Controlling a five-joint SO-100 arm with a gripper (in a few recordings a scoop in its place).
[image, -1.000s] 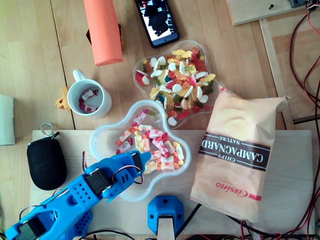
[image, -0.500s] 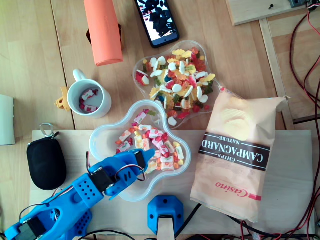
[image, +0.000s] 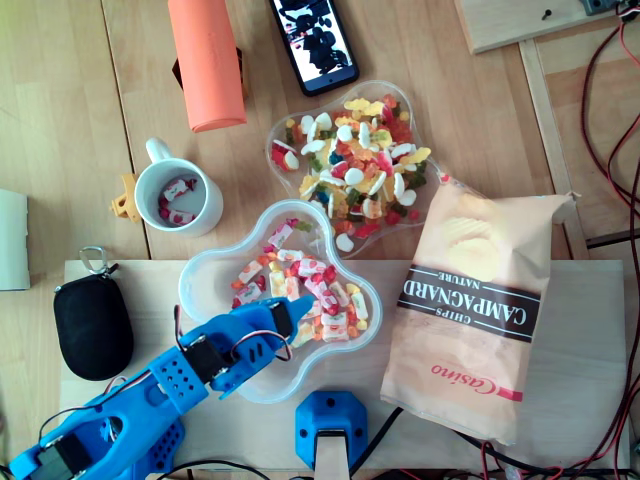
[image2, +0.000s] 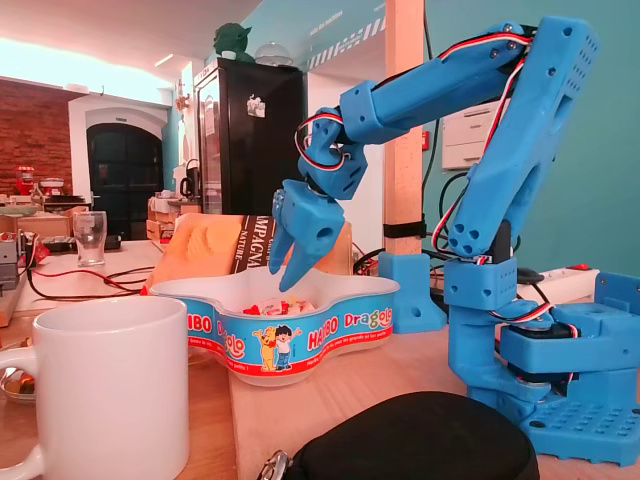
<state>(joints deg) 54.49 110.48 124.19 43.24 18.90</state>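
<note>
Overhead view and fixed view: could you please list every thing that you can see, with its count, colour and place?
Sweets tub: one, clear, middle of the wooden board, holds wrapped sweets.
Gummy bowl: one, clear, behind the tub, full of mixed gummies.
Mug: one, white, left of the bowl, a few sweets inside.
Chips bag: one, beige with dark band, right of the tub.
Pouch: one, black, left end of the board.
Cylinder: one, orange, top left of the overhead view.
Phone: one, black, top centre.
Arm: one, blue, lower left.
Fingers: two, blue, pointing down into the tub; open or shut cannot be told.
</note>
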